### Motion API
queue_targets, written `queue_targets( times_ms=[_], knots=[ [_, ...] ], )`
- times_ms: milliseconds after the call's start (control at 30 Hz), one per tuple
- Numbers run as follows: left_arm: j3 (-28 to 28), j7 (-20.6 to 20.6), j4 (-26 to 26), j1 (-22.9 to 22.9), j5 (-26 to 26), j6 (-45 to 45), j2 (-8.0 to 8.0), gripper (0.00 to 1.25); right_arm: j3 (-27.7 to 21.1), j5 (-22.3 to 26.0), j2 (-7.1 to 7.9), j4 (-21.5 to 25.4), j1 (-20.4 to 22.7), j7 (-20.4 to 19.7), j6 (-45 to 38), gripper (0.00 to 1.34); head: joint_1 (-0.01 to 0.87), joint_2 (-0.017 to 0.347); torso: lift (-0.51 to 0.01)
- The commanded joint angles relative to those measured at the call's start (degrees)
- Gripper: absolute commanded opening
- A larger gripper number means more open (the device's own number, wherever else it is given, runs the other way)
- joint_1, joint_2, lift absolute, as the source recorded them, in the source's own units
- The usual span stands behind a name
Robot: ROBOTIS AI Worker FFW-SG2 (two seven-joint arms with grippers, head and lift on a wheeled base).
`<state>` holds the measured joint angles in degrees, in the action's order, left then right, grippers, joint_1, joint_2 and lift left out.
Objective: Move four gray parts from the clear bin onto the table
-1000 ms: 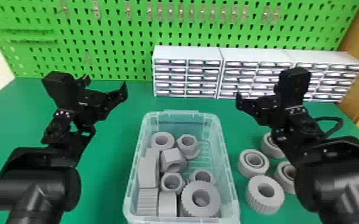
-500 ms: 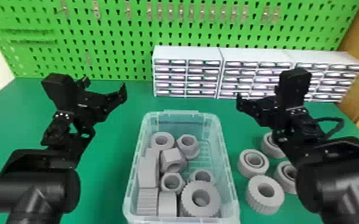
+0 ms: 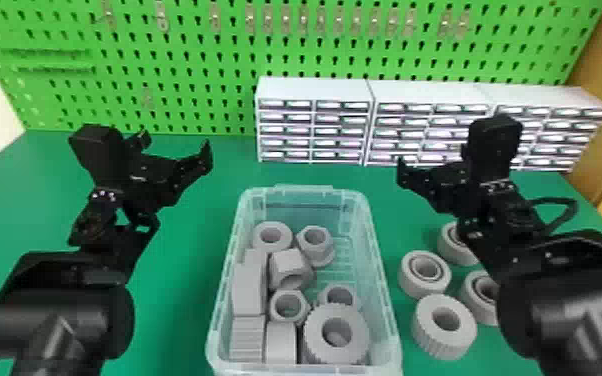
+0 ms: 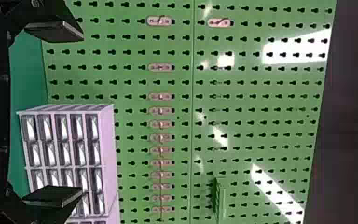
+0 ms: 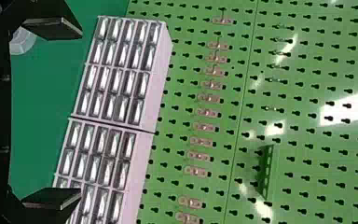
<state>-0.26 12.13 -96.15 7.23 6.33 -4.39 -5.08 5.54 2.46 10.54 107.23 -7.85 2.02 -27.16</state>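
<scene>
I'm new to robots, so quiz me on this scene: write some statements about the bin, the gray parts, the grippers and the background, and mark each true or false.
1. The clear bin holds gray parts. True.
2. The left gripper is clamped on a gray part. False: the left gripper is open, with nothing between its fingers.
3. The right gripper has its fingers spread apart. True.
4. The loose parts on the table are on the robot's left of the bin. False: the loose parts lie on its right.
5. White drawer units stand in front of a green pegboard. True.
</scene>
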Motion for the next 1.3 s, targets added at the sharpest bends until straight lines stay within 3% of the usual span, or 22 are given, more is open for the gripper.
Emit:
queue_targets(
  times_ms=[0,1267],
  knots=[
    [0.0,0.0,0.0,0.1,0.0,0.0,-0.01,1.12,0.0,0.0,0.01,0.0,-0.1,0.0,0.0,1.23,0.686,0.026,-0.050],
    [0.0,0.0,0.0,0.1,0.0,0.0,0.07,1.12,0.2,0.1,-0.08,0.0,-0.1,0.0,0.0,1.23,0.686,0.026,-0.050]
  ],
)
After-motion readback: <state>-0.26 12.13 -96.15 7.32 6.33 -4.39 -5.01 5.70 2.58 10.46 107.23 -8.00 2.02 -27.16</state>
